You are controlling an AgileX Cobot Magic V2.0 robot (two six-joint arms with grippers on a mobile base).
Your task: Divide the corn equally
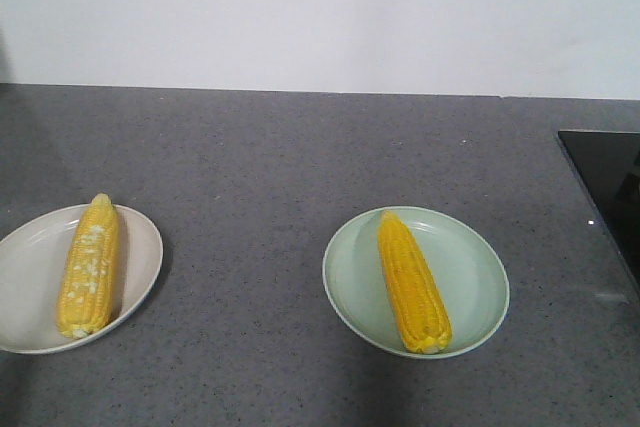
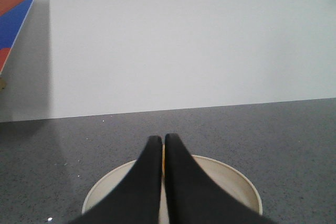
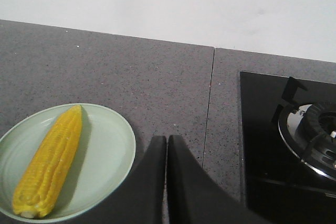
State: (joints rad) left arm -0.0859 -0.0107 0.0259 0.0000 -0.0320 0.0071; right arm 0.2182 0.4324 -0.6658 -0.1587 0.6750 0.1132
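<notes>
Two yellow corn cobs lie on two plates. One cob (image 1: 90,265) rests on the cream plate (image 1: 30,267) at the left. The other cob (image 1: 412,282) (image 3: 50,161) lies on the pale green plate (image 1: 470,277) (image 3: 105,156) at the centre right. My left gripper (image 2: 163,138) is shut, hanging above the cream plate (image 2: 231,174), where only a yellow sliver shows between the fingers. My right gripper (image 3: 167,138) is shut over bare counter, just right of the green plate. Neither gripper shows in the front view.
The grey speckled counter (image 1: 300,167) runs back to a white wall. A black glass hob (image 1: 610,187) (image 3: 273,129) with a gas burner (image 3: 315,135) sits at the right. A red and blue object (image 2: 16,9) hangs at the upper left of the left wrist view.
</notes>
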